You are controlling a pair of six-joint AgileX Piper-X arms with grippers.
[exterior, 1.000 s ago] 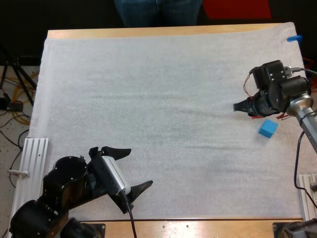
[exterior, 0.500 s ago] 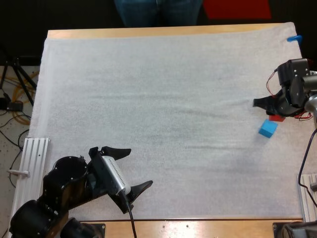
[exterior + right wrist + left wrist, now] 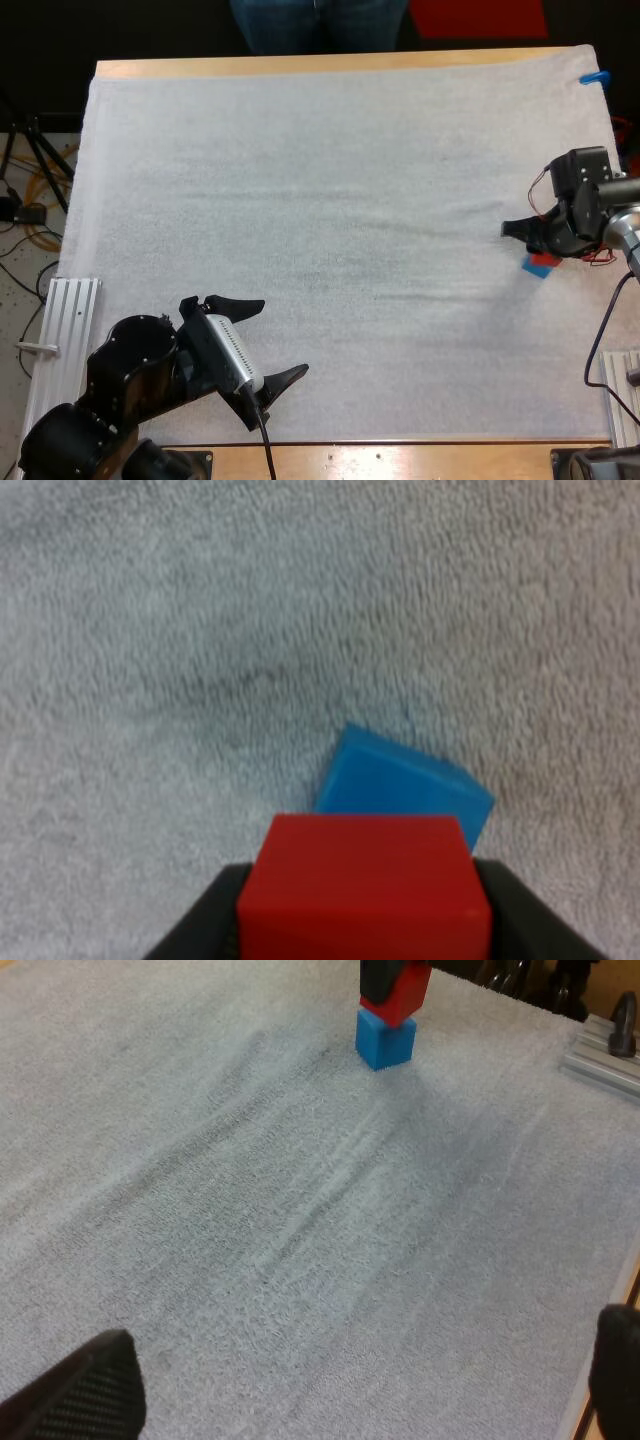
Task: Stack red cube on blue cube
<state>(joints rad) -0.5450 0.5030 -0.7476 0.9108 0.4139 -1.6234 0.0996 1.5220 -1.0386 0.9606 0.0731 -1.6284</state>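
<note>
The right gripper (image 3: 533,243) grips the red cube (image 3: 365,885) from both sides directly over the blue cube (image 3: 400,785) near the right edge of the mat (image 3: 300,180), seemingly touching it and ready for release, while the left gripper (image 3: 272,338) rests wide open, well apart.

— What's in front of you besides the job itself?
— I see a white mat (image 3: 330,200) covering most of the wooden table (image 3: 300,66), with faint creases across its middle. A person's legs (image 3: 320,22) stand just beyond the far edge.
— And at the sides?
— I see a ribbed metal rail (image 3: 70,310) at the mat's left edge and another rail (image 3: 612,390) at the right. A tripod (image 3: 35,140) and orange cables (image 3: 48,185) are on the floor to the left.
</note>
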